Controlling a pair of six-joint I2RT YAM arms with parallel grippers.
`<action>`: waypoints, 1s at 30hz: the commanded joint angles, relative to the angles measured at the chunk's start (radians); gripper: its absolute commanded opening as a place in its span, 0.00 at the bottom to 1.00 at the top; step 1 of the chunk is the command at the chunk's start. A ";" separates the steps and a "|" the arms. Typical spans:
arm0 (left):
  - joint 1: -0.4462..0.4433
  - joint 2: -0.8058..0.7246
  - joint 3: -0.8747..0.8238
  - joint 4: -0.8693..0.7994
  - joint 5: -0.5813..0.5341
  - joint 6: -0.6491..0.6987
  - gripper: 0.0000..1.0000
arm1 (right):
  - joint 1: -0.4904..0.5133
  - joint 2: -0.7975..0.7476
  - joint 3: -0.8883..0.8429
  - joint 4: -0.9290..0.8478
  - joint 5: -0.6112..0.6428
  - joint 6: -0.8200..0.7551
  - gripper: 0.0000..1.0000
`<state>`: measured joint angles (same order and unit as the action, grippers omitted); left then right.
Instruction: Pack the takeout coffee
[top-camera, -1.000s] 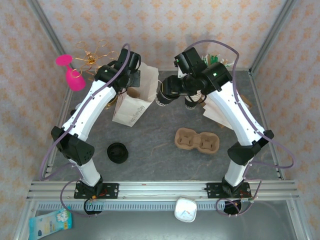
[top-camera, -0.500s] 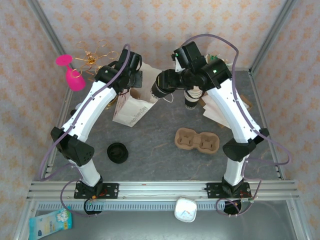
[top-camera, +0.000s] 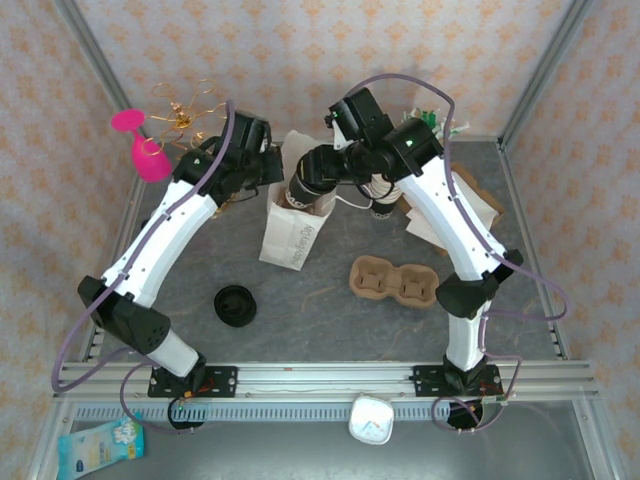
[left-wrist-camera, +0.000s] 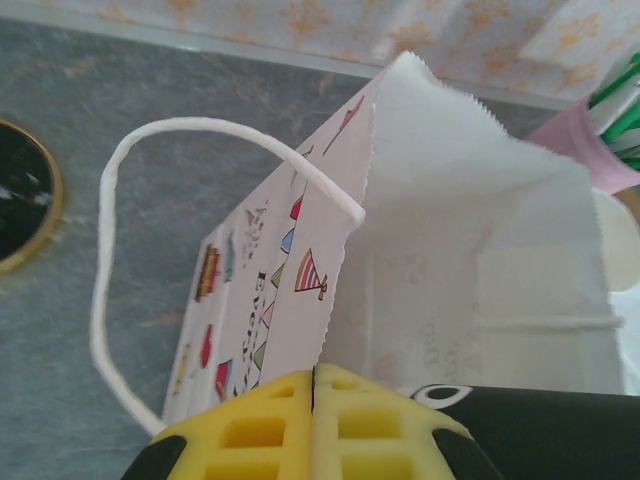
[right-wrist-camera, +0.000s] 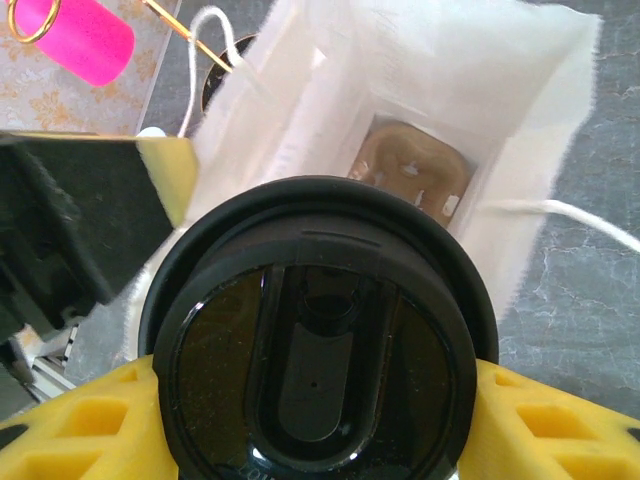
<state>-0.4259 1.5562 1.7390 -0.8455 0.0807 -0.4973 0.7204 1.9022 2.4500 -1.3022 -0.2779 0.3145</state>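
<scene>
The takeout coffee (right-wrist-camera: 315, 350), a dark cup under a round black lid, sits between the yellow fingers (right-wrist-camera: 545, 430) of my right gripper (right-wrist-camera: 315, 425), which is shut on it. It hangs just above the open mouth of the white paper bag (right-wrist-camera: 450, 90); a brown piece lies at the bag's bottom. In the top view the cup (top-camera: 300, 195) is at the upright bag's (top-camera: 290, 230) top edge. My left gripper (left-wrist-camera: 315, 385) is shut on the bag's printed rim (left-wrist-camera: 345, 230); seen from above it (top-camera: 266, 172) is at the bag's back left corner.
A cardboard two-cup carrier (top-camera: 394, 281) lies right of centre. A loose black lid (top-camera: 235, 305) lies front left. A pink glass (top-camera: 140, 145) and a gold wire stand (top-camera: 185, 108) are at the back left. White paper (top-camera: 432, 228) lies under the right arm.
My left gripper has pulled the bag upright and shifted it right. My right gripper has carried the coffee left, from beside the bag to over its open mouth.
</scene>
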 joint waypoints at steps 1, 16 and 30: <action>-0.005 -0.072 -0.077 0.161 0.110 -0.154 0.00 | 0.015 -0.012 0.000 -0.006 0.010 0.019 0.58; 0.040 -0.298 -0.436 0.436 0.226 -0.462 0.00 | 0.062 -0.036 -0.127 -0.006 0.060 0.056 0.57; 0.105 -0.425 -0.659 0.575 0.317 -0.623 0.00 | 0.098 0.006 -0.160 -0.008 0.083 0.067 0.56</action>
<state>-0.3454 1.1687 1.1198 -0.3225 0.3672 -1.0630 0.8028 1.9007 2.2795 -1.3025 -0.2264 0.3706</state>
